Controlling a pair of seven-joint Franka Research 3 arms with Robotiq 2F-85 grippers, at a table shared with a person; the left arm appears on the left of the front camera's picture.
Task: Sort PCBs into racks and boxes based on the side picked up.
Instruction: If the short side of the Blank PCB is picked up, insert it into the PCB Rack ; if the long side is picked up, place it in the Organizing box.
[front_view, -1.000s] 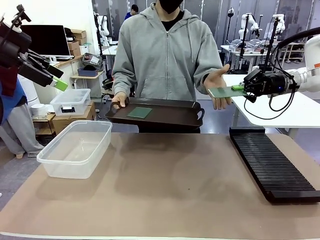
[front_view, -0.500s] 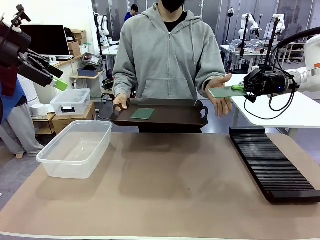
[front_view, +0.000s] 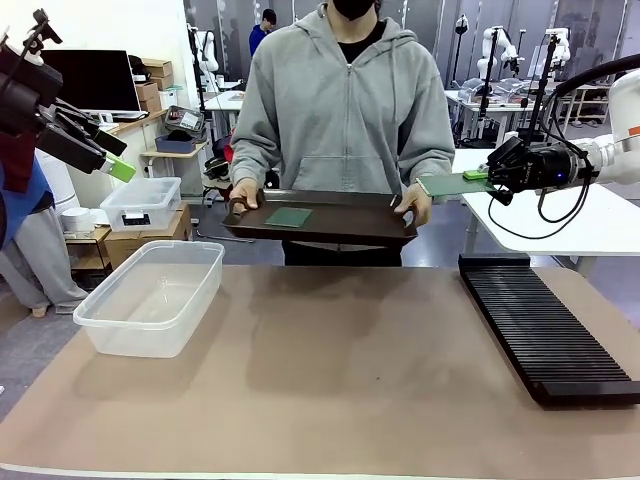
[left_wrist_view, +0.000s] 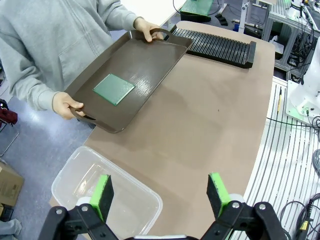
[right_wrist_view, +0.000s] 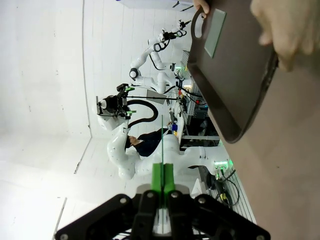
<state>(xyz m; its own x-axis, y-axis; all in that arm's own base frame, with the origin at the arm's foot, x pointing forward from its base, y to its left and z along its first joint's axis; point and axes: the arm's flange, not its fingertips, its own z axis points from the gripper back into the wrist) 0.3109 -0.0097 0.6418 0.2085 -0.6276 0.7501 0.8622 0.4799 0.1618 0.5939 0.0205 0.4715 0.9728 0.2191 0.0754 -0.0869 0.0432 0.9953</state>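
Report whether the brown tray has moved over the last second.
Yes: the tray shifted slightly toward picture right and up, nearer the rack.

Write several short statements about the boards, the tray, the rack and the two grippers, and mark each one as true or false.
1. The right gripper is shut on the edge of a PCB. True.
2. The other PCB lies in the clear tub. False: it lies flat on the brown tray, which the person holds at both ends; no board is in the tub.
3. The left gripper has its jaws open and holds nothing. True.
4. A board already stands in the black rack. False: no board is in its slots.
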